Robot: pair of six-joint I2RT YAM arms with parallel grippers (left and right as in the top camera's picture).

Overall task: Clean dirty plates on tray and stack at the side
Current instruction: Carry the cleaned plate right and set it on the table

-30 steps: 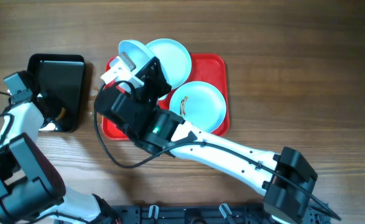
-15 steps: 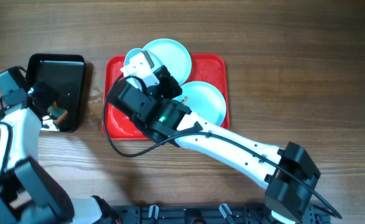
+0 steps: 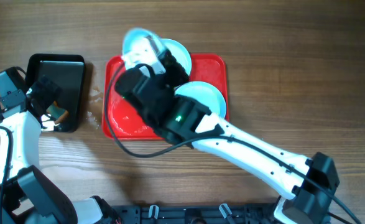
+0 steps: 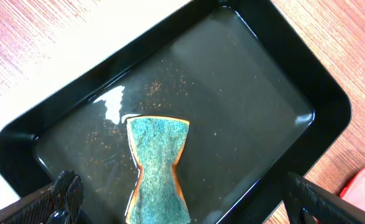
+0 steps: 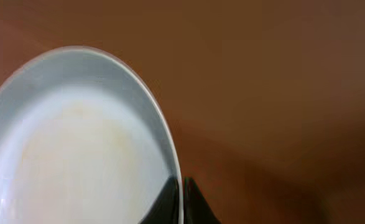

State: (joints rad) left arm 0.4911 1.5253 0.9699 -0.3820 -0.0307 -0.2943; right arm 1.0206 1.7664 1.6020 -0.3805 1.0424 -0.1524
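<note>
The right fingers (image 5: pixel 181 200) are clamped on the rim of a plate (image 5: pixel 76 143). They pinch only its thin edge, so the hold looks slim. The plate's well shows a faint yellowish cast, too blurred to call either a smear or clean.

The left fingers (image 4: pixel 187 196) stand wide apart above the sponge (image 4: pixel 157 165). It lies flat on the wet floor of the black tray (image 4: pixel 250 106) and touches neither finger.

With the sponge lying free, the step in hand looks like carrying this plate off to the side. Doing it well probably means moving slowly so the plate does not swing about the pinch. It should be levelled before it goes down, and the fingers should part only once its underside rests on the worktop (image 3: pixel 281 56). The left arm does best to hold over the black tray, out of the way.

From above, the held plate hangs tilted over the far left corner of the red tray (image 3: pixel 129 121). It overlaps a second plate (image 3: pixel 181 55) lying there, but is already lifted well clear of that rim, so sideways travel can start. A third plate (image 3: pixel 210 99) sits on the tray's right half, partly under the right arm. Bare worktop lies beyond and to the right, and a spot well apart from the tray would leave the stack room.
</note>
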